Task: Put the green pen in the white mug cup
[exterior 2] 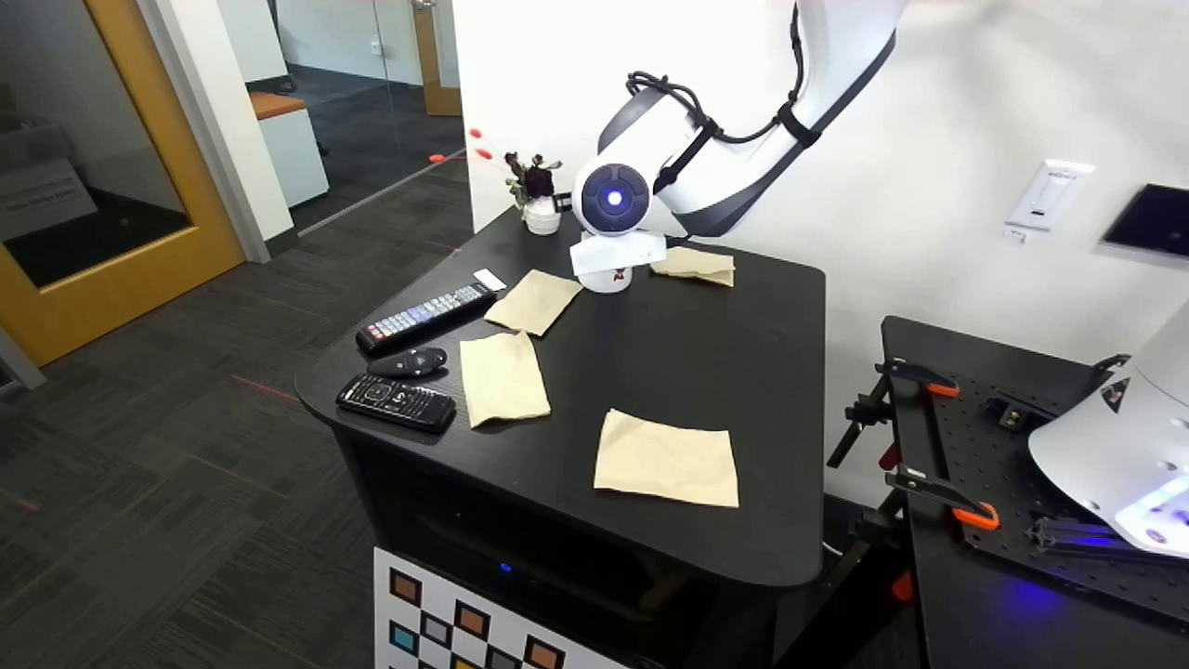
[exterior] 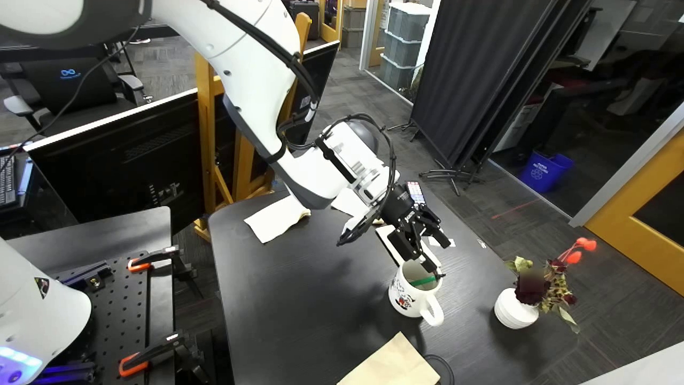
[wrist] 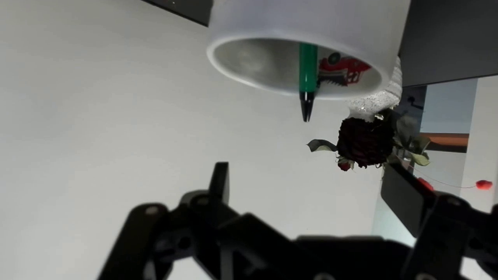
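The white mug cup point(exterior: 403, 295) stands upright on the dark table, and it also shows in an exterior view point(exterior 2: 606, 281) and in the wrist view point(wrist: 311, 17). The green pen point(exterior: 423, 281) is inside the mug and leans on its rim, with its black tip sticking out past the rim. It also shows in the wrist view point(wrist: 308, 70). My gripper point(exterior: 437, 251) is just above the mug. In the wrist view my gripper point(wrist: 307, 186) is open, with nothing between the fingers and the pen apart from them. In an exterior view the arm hides the pen.
A white vase point(exterior: 515, 309) with dark red flowers stands beside the mug. Brown napkins point(exterior 2: 665, 460) lie on the table point(exterior 2: 715, 362). Remotes point(exterior 2: 427, 318) and a small black device point(exterior 2: 407, 362) lie along one edge. A white wall is close behind.
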Controlling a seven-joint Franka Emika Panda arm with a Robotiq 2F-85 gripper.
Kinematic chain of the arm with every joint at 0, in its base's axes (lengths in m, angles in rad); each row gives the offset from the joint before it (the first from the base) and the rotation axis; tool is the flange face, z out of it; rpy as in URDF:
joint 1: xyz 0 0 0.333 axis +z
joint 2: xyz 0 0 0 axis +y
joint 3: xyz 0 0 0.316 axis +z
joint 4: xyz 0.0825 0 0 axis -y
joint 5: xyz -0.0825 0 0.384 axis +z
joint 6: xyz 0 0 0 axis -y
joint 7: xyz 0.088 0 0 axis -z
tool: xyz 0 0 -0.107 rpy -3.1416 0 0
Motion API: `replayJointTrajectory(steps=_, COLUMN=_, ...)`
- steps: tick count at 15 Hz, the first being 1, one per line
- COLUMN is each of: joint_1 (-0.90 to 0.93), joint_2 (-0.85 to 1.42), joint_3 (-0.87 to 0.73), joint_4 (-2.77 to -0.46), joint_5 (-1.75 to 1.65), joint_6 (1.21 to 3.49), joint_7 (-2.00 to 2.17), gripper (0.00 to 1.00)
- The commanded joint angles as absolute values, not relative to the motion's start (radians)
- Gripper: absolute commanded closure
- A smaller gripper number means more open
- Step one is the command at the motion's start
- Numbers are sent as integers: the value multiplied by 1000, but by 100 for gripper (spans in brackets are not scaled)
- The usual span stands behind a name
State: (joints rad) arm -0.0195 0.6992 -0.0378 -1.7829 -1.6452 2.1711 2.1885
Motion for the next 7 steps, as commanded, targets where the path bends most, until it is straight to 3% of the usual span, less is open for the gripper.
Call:
replayJointTrajectory(steps=1, joint_1=-24, joint_2=701, joint_3=-27, joint_4=-1773, joint_5=-1634, joint_6=2143, joint_7=2199, gripper=0)
replayJointTrajectory(steps=7, joint_1=-28, joint_2=700, joint_3=-26, joint_4=-1783, joint_5=-1646, joint_6=2165, joint_7=2185, gripper=0)
